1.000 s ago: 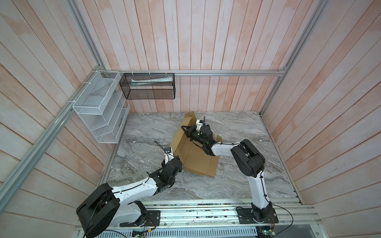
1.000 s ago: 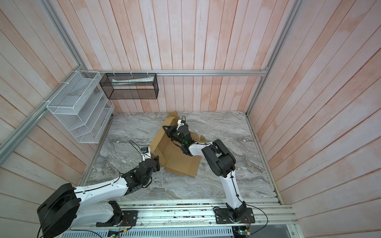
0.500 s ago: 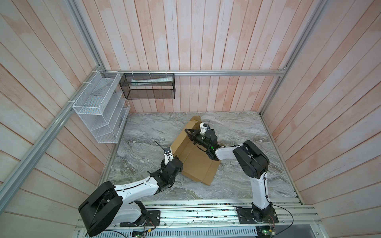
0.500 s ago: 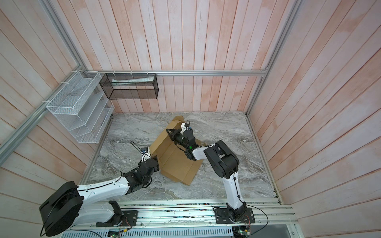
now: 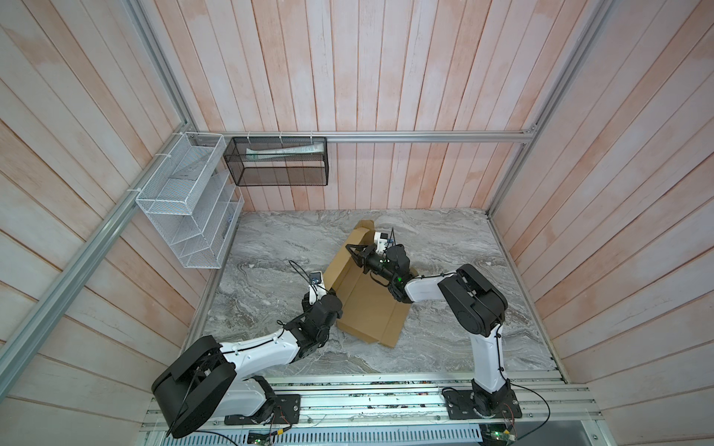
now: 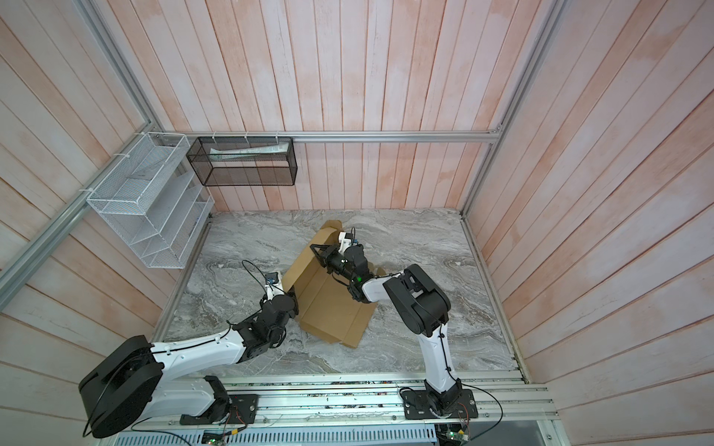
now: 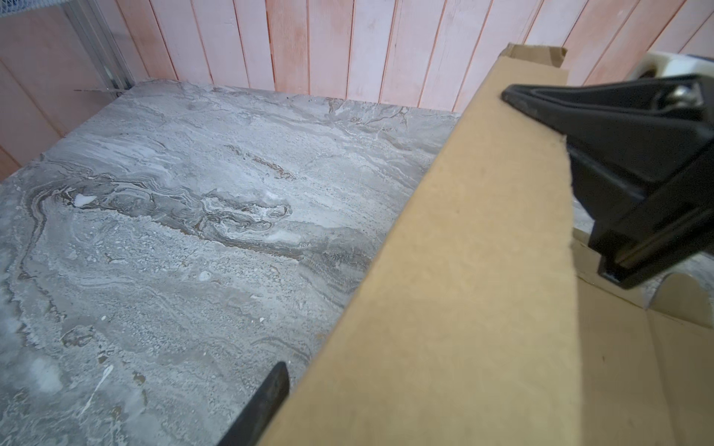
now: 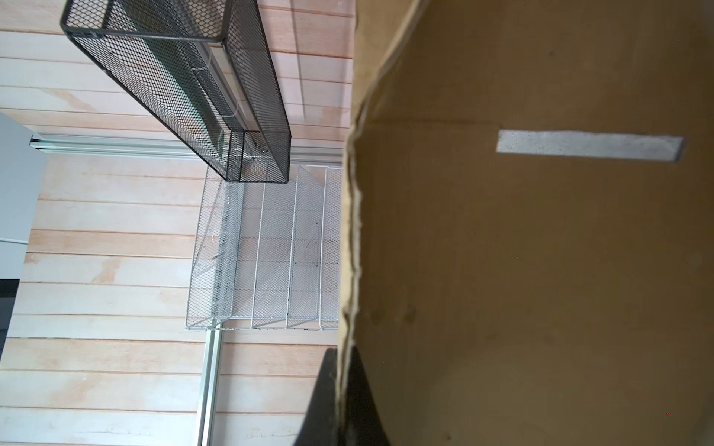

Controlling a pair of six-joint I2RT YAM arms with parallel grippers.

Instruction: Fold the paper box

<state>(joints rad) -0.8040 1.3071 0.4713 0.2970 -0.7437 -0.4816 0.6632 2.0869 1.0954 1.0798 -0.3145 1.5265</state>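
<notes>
Pinching the paper box point(image 5: 371, 305) by its raised side flap, right gripper point(image 5: 352, 251) is clamped tight. Box sits mid marble table point(image 5: 270, 247). Left gripper point(image 5: 324, 289) hugs the flap's near end; can't tell whether it grips.

Grey marble tabletop point(image 5: 444, 239), paper box point(image 5: 367, 309) resting on it

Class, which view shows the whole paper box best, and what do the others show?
A top view: the paper box shows almost whole, base flat, one flap raised. The left wrist view shows mostly that flap's outside; the right wrist view an inner face with a slit, beside wire baskets and the wooden wall.
</notes>
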